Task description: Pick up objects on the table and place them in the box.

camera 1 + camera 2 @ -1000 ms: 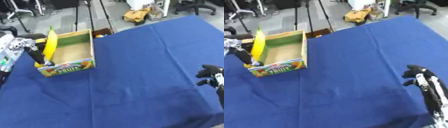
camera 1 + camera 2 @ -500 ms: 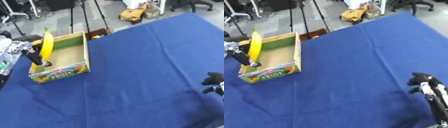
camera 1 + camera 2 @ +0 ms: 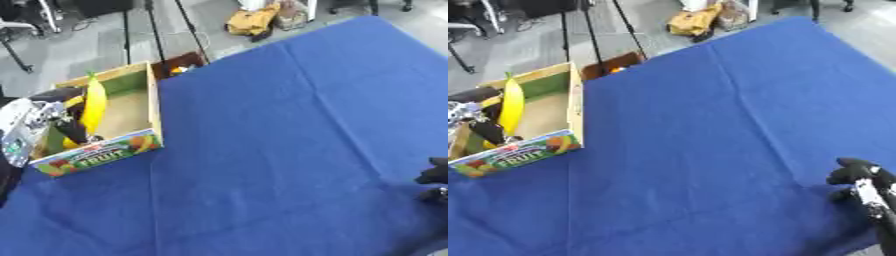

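Observation:
A yellow banana (image 3: 93, 105) stands nearly upright over the left side of the cardboard fruit box (image 3: 131, 145), its lower end inside the box. My left hand (image 3: 63, 122) is at the box's left wall with fingers curled round the banana's lower part. My right hand (image 3: 859, 176) hovers at the lower right above the blue cloth, fingers curled, holding nothing.
A blue cloth (image 3: 280, 130) covers the table. Beyond its far edge on the grey floor are a yellow-brown bag (image 3: 254, 20), stand poles and chair legs. A small dark box with orange bits (image 3: 179, 65) sits behind the fruit box.
The whole picture has shifted, so the camera moved. The banana stays upright in my left hand over the box; my right hand shows lower and nearer the right edge.

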`<act>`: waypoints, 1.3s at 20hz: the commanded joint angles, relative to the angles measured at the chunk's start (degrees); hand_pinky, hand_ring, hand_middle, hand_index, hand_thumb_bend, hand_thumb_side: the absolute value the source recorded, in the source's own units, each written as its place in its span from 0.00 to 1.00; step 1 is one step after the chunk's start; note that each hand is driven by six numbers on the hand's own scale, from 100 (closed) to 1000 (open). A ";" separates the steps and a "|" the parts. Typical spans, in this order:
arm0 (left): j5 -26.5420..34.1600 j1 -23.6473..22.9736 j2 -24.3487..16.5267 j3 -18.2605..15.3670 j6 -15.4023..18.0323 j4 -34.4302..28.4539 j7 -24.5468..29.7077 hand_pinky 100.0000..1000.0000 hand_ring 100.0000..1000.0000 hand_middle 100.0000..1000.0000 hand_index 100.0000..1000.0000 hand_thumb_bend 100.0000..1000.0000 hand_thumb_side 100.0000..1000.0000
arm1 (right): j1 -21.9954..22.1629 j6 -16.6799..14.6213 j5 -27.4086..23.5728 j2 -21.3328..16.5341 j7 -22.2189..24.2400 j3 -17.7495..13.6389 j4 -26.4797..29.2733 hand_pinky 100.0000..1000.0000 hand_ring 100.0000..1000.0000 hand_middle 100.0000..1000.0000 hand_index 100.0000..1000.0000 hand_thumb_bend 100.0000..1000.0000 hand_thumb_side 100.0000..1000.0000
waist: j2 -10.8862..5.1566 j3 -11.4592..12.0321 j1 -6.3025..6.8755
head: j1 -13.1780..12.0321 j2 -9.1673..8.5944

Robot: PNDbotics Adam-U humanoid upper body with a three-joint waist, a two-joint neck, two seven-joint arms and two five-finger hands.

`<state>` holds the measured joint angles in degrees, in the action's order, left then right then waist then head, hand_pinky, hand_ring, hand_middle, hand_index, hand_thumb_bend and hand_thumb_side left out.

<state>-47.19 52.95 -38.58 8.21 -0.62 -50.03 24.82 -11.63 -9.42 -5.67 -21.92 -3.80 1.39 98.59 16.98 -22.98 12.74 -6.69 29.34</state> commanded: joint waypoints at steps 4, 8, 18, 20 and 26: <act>-1.79 0.38 -0.59 -0.87 -0.43 1.76 0.10 0.57 0.52 0.46 0.58 0.71 0.04 | -0.68 -0.15 0.21 -1.06 0.09 -0.44 1.14 0.43 0.60 0.53 0.74 0.00 0.71 | -0.23 -0.78 -0.41 | -0.35 -0.59; -3.42 0.28 -0.26 -1.20 -1.83 2.26 -0.31 0.71 0.66 0.63 0.75 1.00 0.24 | -0.69 -0.13 0.11 -0.95 0.13 -0.45 1.14 0.43 0.60 0.53 0.74 0.00 0.71 | -0.23 -1.01 -0.71 | -0.36 -0.55; 4.58 -2.21 -2.97 -2.43 -2.67 -10.27 -9.69 0.73 0.70 0.65 0.76 0.96 0.29 | 0.51 0.01 -0.28 -0.14 0.15 -0.52 0.57 0.43 0.60 0.54 0.74 0.00 0.71 | -3.27 2.45 -3.41 | 0.71 1.68; 8.29 -4.09 -5.04 -2.17 -2.04 -16.12 -8.73 0.71 0.68 0.61 0.74 0.94 0.29 | 1.31 0.05 -0.38 0.18 0.07 -0.61 0.25 0.43 0.60 0.54 0.74 0.00 0.71 | -4.67 4.41 -4.21 | 1.29 3.08; 20.02 -13.68 -12.24 -2.61 -2.18 -36.40 -5.58 0.69 0.65 0.59 0.72 0.88 0.30 | 2.79 -0.14 -1.22 1.14 0.18 -0.71 -0.28 0.43 0.60 0.54 0.74 0.00 0.70 | -8.04 11.14 -6.82 | 3.75 7.21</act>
<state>-29.51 38.85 -47.12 6.45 -2.74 -81.95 18.64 -8.46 -9.37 -6.52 -20.32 -3.75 1.09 97.81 9.71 -11.35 6.26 -3.48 35.52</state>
